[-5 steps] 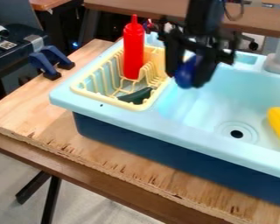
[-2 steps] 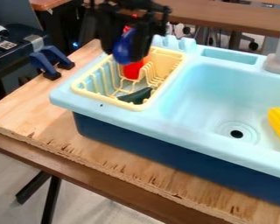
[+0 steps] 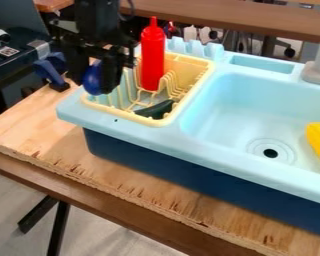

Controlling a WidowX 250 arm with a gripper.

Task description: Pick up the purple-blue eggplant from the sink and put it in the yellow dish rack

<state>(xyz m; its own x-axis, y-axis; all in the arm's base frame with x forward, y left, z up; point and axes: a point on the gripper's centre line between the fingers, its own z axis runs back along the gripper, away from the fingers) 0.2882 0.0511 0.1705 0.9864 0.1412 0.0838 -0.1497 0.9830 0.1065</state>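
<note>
Blue object [image 3: 92, 79] farther left, in tool [image 3: 96, 84]

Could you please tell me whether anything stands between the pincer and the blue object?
Nothing visible does: the pincer has the blue object in its grip. The red bottle in the yellow rack stands to the view's right, not between them.

You get bright, soft light on the sink [image 3: 256, 100] at 3 o'clock. The counter [image 3: 32, 125] looks pale near 9 o'clock. Toward 11 o'clock, the gripper [image 3: 96, 80] is so dark its small parts blend together.
</note>
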